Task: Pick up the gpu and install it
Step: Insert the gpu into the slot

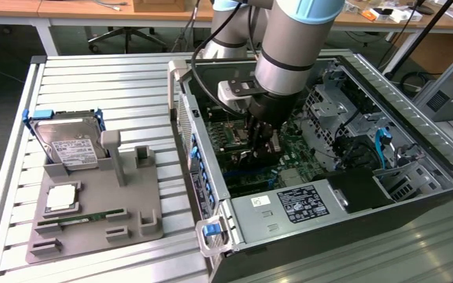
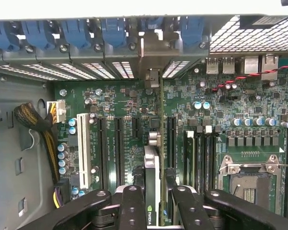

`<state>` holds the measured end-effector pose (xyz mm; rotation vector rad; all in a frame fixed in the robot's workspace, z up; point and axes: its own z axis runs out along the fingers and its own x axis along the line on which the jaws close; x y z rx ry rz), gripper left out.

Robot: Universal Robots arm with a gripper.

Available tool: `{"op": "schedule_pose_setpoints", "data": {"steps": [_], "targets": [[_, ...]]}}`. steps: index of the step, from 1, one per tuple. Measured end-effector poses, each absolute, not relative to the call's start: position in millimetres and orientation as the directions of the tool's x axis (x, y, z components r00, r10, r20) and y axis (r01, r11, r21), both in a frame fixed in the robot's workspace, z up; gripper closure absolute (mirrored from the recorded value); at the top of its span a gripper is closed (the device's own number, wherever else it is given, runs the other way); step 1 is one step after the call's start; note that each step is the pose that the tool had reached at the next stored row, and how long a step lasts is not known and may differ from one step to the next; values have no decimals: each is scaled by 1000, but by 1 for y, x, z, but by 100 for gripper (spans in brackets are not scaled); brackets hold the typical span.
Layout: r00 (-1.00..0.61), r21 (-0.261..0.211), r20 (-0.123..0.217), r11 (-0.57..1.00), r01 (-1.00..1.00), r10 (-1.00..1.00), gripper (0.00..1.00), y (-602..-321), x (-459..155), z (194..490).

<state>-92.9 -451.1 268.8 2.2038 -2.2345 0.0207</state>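
One end effector point(image 1: 259, 151) clamped on the gpu point(image 2: 151, 165), edge-on over the motherboard point(image 2: 113, 98), inside the open case point(image 1: 313, 244)

A small green logo point(image 2: 149, 209) sits on the gpu point(image 2: 151, 182).

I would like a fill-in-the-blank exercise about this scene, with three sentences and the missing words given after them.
1. The pincer is shut on the thin edge of the ____.
2. The arm reaches down into the open computer ____.
3. The hard drive stands in a ____ frame on the gray holder.

Missing words: gpu; case; blue.
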Motion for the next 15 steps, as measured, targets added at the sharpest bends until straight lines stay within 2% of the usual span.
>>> {"op": "schedule_pose_setpoints", "data": {"steps": [15], "targets": [[17,-7,5,-17,-1000,-1000,73,-451,-95,269]]}}
